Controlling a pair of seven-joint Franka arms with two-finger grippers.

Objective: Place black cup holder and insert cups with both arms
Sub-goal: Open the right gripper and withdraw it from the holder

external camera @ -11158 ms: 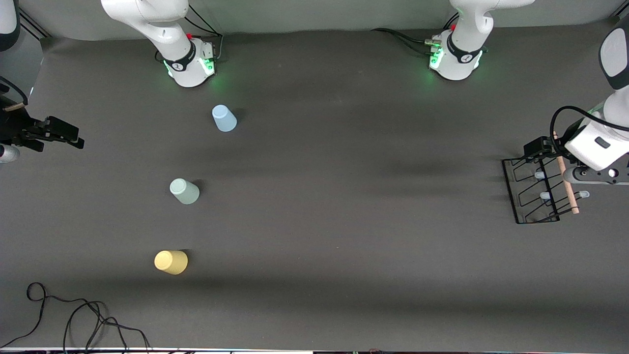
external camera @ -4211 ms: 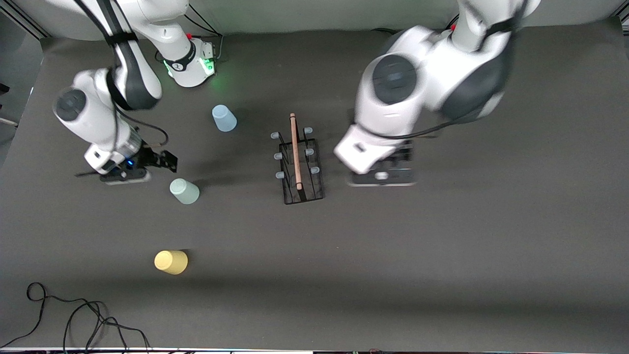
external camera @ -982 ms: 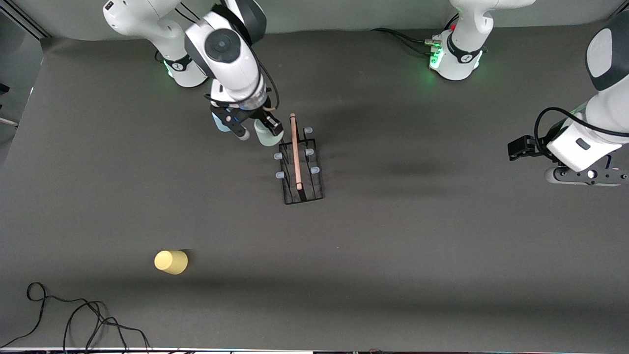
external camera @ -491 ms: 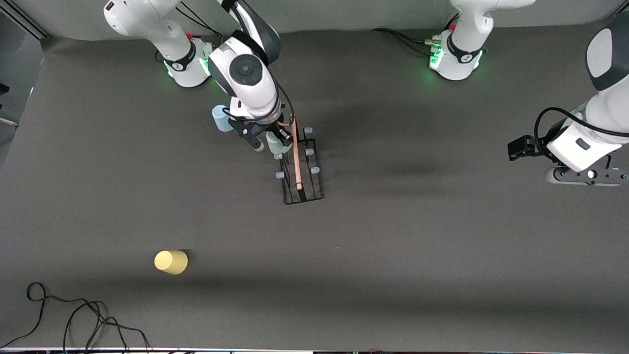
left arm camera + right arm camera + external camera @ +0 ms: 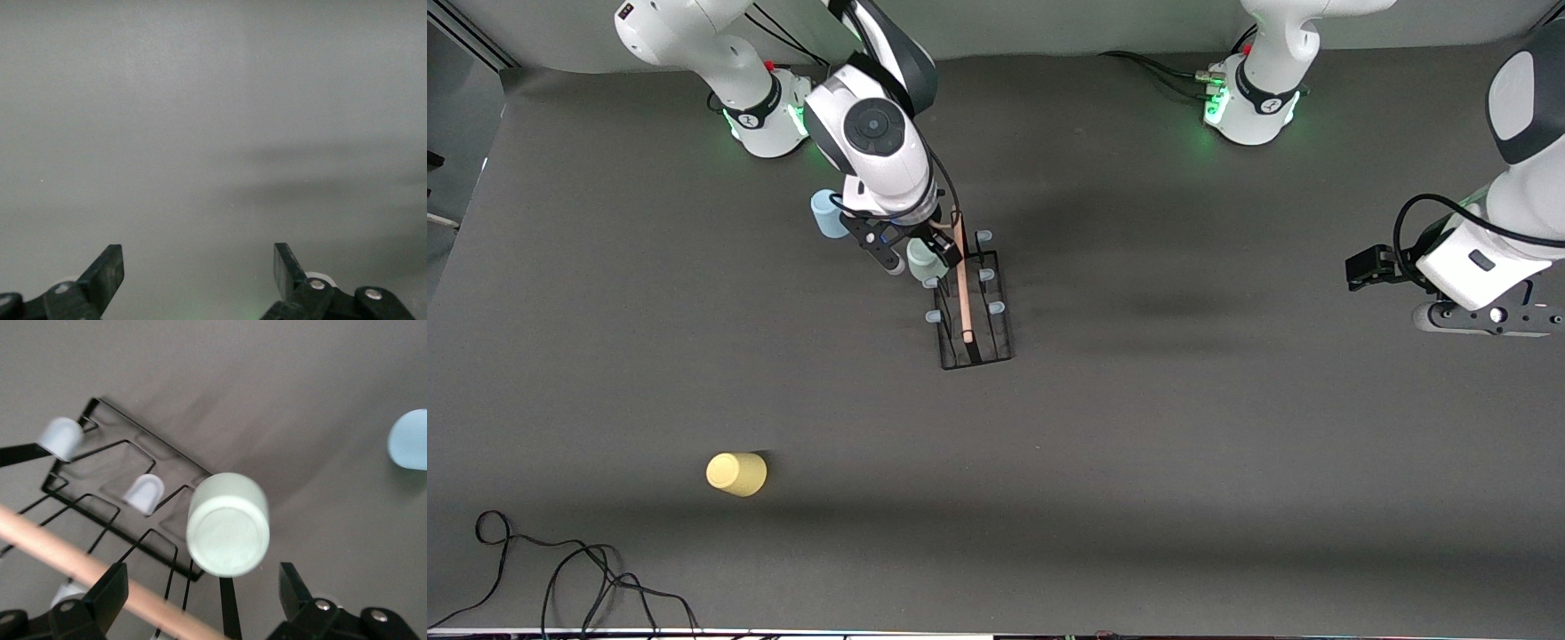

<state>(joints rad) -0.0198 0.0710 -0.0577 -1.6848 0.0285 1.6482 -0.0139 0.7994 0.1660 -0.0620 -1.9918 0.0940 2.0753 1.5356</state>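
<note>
The black cup holder [image 5: 971, 307] stands mid-table with its wooden handle [image 5: 80, 563] on top. A pale green cup [image 5: 922, 263] sits upside down over a peg at the holder's corner farthest from the front camera, on the right arm's side. My right gripper [image 5: 916, 256] hovers over that cup [image 5: 228, 523], open [image 5: 200, 590], its fingers clear of the cup on both sides. A light blue cup [image 5: 824, 216] stands beside the right arm, partly hidden by it. The yellow cup [image 5: 736, 474] stands near the front camera. My left gripper [image 5: 1365, 268] waits open [image 5: 199, 267] at the left arm's end.
Two bare blue-tipped pegs [image 5: 143, 493] show next to the green cup. A black cable [image 5: 560, 569] lies coiled at the table's corner nearest the front camera, at the right arm's end. The left wrist view shows only bare table.
The right gripper brought the green cup over to the holder's peg, then opened and let it go. The left arm has set the holder down mid-table and moved away.
</note>
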